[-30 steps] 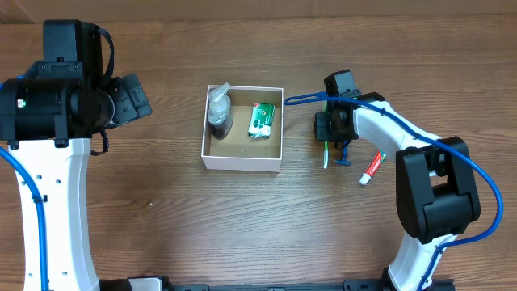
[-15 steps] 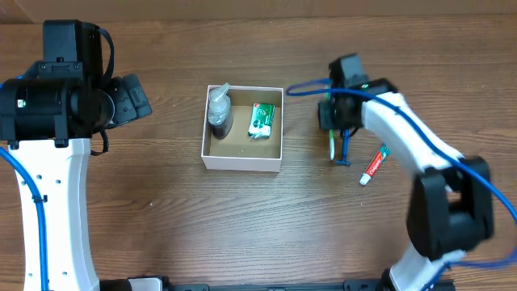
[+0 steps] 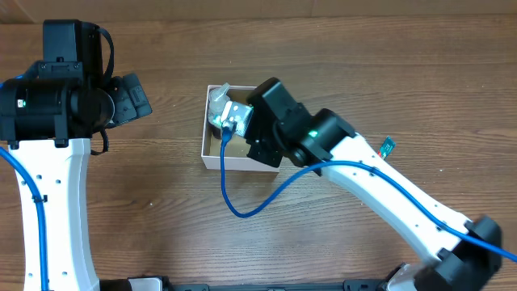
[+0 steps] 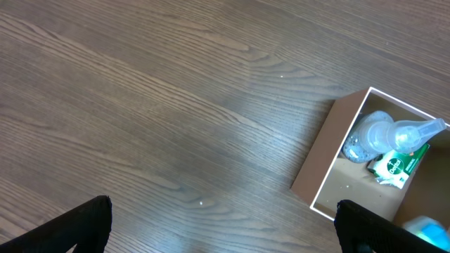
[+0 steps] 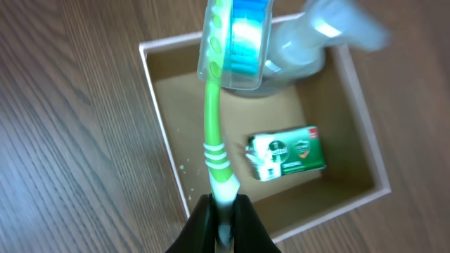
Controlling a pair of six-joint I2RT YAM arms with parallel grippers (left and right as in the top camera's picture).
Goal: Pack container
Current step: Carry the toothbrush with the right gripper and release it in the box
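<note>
Swung left across the counter (image 3: 339,65), the right jaws now hang over the container (image 5: 176,126), pinching a green toothbrush (image 5: 213,133) by its handle. Inside lie a green packet (image 5: 287,154) and, farther, a clear bottle (image 5: 299,49). Left jaws stand spread, well aside.

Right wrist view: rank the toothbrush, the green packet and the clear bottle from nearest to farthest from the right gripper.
1. Toothbrush: clamped in the right gripper, its capped head reaching out over the container.
2. Green packet: lying on the container floor, right of the handle.
3. Clear bottle: against the far wall, upper right.
</note>
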